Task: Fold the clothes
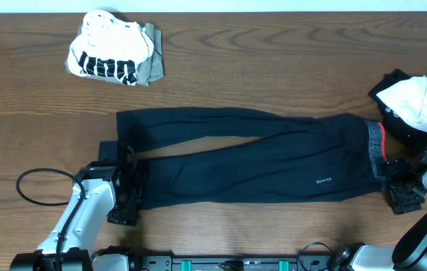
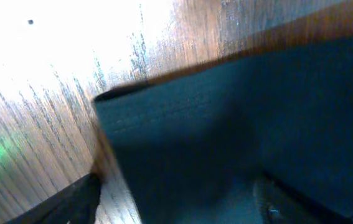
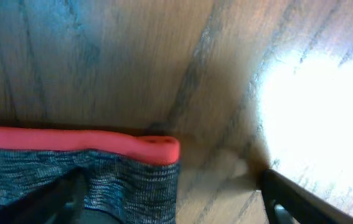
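Long black trousers point(image 1: 251, 154) with grey, red-edged waistband point(image 1: 377, 143) lie on wooden tabletop point(image 1: 273, 60), both arms' jaws spread at either end

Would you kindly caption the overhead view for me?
Black trousers lie on the table, left gripper at the hem, right gripper at the waistband.

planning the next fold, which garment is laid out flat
The long black trousers across the middle; the white printed bundle at far left and the black-and-white heap at right are crumpled.
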